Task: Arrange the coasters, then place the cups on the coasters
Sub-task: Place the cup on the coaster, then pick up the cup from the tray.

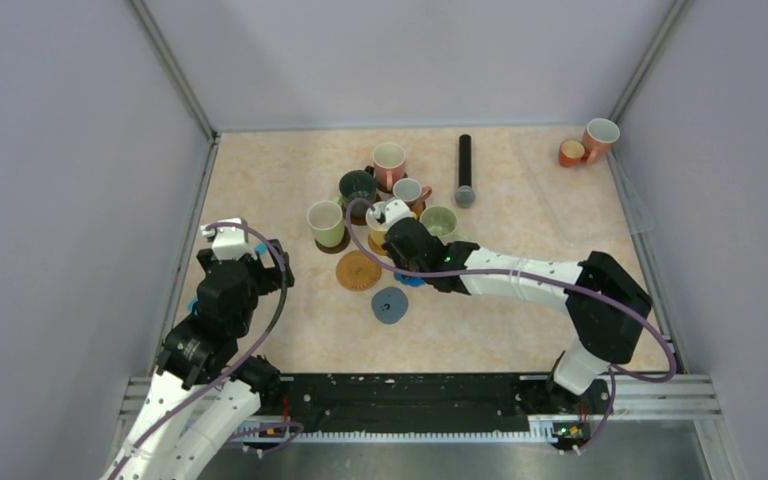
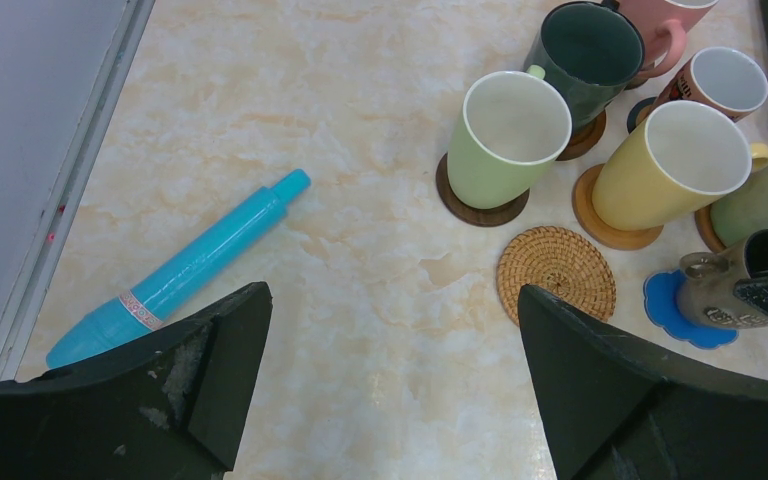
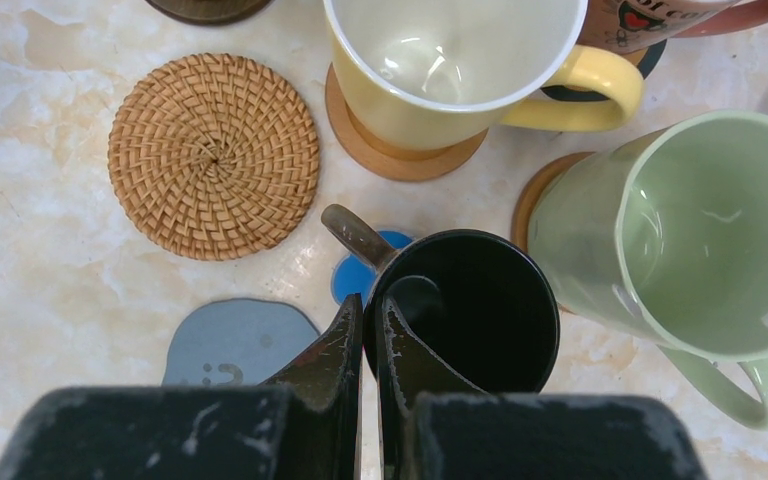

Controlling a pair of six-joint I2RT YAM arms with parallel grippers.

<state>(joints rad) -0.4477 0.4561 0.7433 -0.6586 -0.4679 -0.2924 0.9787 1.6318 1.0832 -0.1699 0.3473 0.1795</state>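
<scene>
The dark mug point(image 3: 470, 310) is rim-clamped upright by the right gripper point(image 3: 370, 310) for seating on the blue coaster point(image 3: 352, 282). The left gripper point(image 2: 392, 295) is parked wide apart.

Lab test cell: plain grey panel walls point(image 1: 70, 200), aluminium frame posts point(image 1: 175, 75), marble-print table point(image 1: 280, 180) under the jaws, mounting rail point(image 1: 410, 395) behind them.

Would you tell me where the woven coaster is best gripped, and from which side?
Probably at its left edge, from above. The woven coaster lies flat and bare, so only its thin rim offers a hold. The yellow cup and blue coaster crowd its right, while its left side stands open.
</scene>
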